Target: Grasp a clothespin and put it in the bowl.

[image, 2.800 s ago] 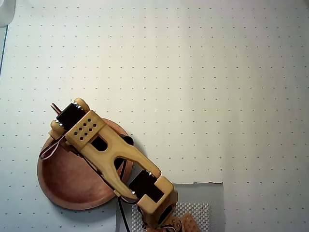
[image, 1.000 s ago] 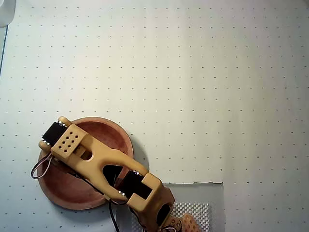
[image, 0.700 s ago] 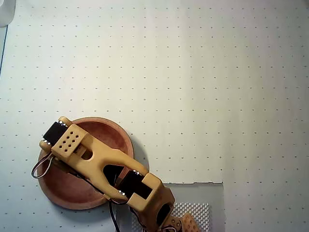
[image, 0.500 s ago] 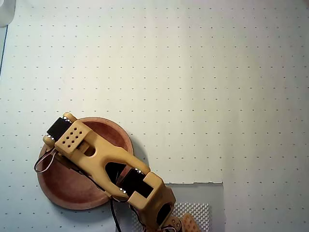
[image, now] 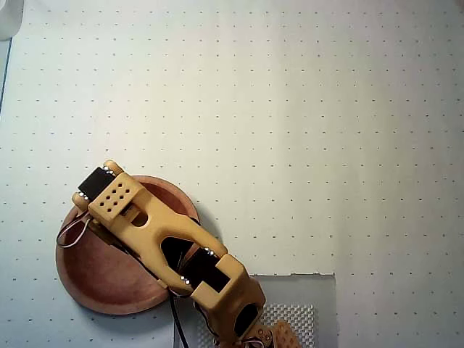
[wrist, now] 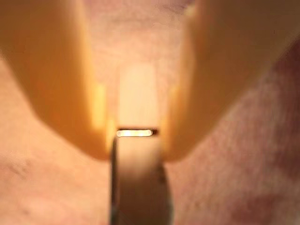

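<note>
The wrist view shows my gripper (wrist: 136,152) from very close, with the light wooden clothespin (wrist: 137,98) between its two blurred fingers (wrist: 61,89). The pin's metal spring (wrist: 136,133) glints near the fingertips, and the pin's shadowed end sticks out past them. Behind it is the reddish-brown inside of the bowl (wrist: 243,178). In the overhead view my arm (image: 145,225) reaches over the round wooden bowl (image: 101,279) at the lower left. Its wrist covers the fingers and the clothespin there.
A white dotted mat (image: 290,130) covers most of the table. A grey sheet (image: 312,290) and a perforated patch (image: 290,319) lie by the arm's base at the bottom edge. A pale object (image: 9,18) pokes in at the top left corner.
The wrist dropped toward the bowl's left side, then over the last half second shifted back up and right over the bowl's upper left rim. The bowl has stayed put.
</note>
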`<state>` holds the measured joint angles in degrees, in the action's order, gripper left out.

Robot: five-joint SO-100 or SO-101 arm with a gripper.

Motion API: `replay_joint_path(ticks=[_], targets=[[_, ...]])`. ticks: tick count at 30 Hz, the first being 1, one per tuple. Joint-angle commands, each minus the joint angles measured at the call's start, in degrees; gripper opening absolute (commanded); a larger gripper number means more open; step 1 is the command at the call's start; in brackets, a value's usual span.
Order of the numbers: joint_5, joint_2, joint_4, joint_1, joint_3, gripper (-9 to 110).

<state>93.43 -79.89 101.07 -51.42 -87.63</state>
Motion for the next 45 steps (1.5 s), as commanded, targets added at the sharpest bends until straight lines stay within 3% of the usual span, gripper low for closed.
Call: replay_joint_path(ticks=[1, 20, 30, 45], targets=[[-1.8, -0.7, 1.3, -0.4, 3.8, -3], [-2.2, -1.4, 1.3, -0.4, 4.7, 1], [-2.2, -1.5, 1.3, -0.4, 6.6, 25], [-2.2, -7.4, 1.4, 0.3, 6.3, 16]])
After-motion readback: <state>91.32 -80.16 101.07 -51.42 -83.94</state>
